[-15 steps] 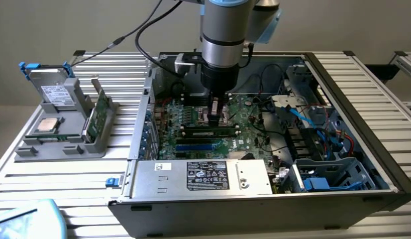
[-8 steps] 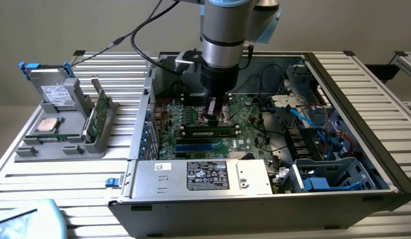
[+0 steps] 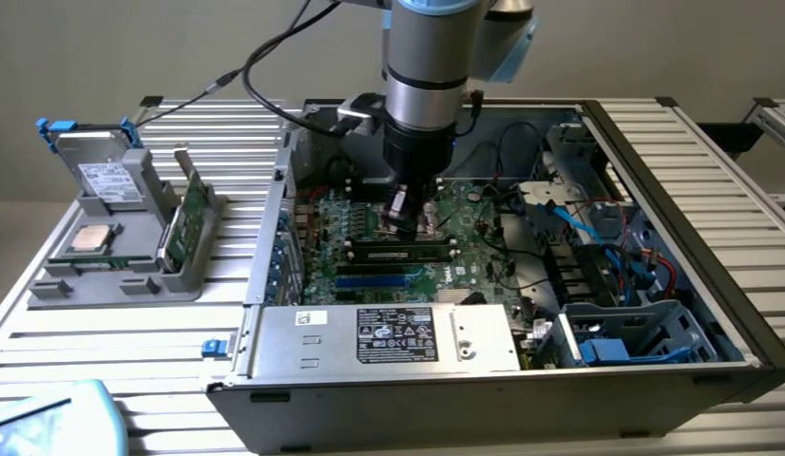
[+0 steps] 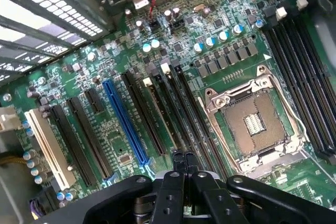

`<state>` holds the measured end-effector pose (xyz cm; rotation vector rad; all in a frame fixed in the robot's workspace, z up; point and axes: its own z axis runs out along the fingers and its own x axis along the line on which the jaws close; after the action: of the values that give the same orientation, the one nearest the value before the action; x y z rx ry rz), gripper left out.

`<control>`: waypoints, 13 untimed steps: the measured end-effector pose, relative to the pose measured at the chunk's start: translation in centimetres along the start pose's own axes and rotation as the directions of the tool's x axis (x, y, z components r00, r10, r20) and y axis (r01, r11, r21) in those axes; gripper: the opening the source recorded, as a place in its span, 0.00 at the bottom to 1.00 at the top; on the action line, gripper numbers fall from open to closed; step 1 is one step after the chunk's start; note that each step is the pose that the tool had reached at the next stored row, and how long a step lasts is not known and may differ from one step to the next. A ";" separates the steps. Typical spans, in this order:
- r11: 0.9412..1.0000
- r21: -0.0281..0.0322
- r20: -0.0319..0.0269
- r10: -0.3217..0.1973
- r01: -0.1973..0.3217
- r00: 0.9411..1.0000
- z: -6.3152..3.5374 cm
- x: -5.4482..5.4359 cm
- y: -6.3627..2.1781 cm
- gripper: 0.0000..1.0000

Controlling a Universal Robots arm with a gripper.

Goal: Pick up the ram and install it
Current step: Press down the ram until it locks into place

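The ram (image 3: 395, 253) lies seated in a black slot on the motherboard (image 3: 367, 228), frame centre, just below the gripper (image 3: 406, 220). The wrist view adds the fingers pressed together, empty, above the slots (image 4: 178, 114) and open processor socket (image 4: 254, 124).

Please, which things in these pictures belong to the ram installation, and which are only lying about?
Belong to the job:
- gripper, shut, over the motherboard
- ram, on the motherboard beside the gripper
- long black slots

Only lying about:
- processor chip in the grey holder
- hard drive
- power supply
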<state>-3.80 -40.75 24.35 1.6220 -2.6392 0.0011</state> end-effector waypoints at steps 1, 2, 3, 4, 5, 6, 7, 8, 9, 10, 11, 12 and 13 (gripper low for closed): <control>1.000 -0.001 0.000 0.017 -0.017 1.000 0.01 0.0 0.00 0.11; 0.999 -0.001 0.001 0.036 -0.036 0.999 0.02 0.0 0.00 0.11; 0.999 -0.002 0.001 0.054 -0.054 0.999 0.02 0.0 0.00 0.11; 0.997 -0.003 0.002 0.072 -0.072 0.997 0.03 0.0 0.00 0.11; 0.996 -0.003 0.002 0.089 -0.089 0.996 0.04 0.0 0.00 0.11; 0.994 -0.004 0.002 0.108 -0.108 0.994 0.04 0.0 0.00 0.11; 0.992 -0.005 0.003 0.126 -0.126 0.992 0.05 0.0 0.00 0.11; 0.990 -0.006 0.003 0.144 -0.144 0.990 0.06 0.0 0.00 0.11; 0.987 -0.006 0.003 0.161 -0.161 0.987 0.07 0.0 0.00 0.11; 0.984 -0.007 0.003 0.179 -0.179 0.984 0.07 0.0 0.00 0.11; 0.980 -0.008 0.004 0.197 -0.196 0.980 0.08 0.0 0.00 0.11; 0.977 -0.009 0.004 0.214 -0.214 0.977 0.09 0.0 0.00 0.11; 0.973 -0.009 0.004 0.232 -0.231 0.973 0.10 0.0 0.00 0.11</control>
<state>-3.80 -40.75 24.25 1.3031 -2.8106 -0.0068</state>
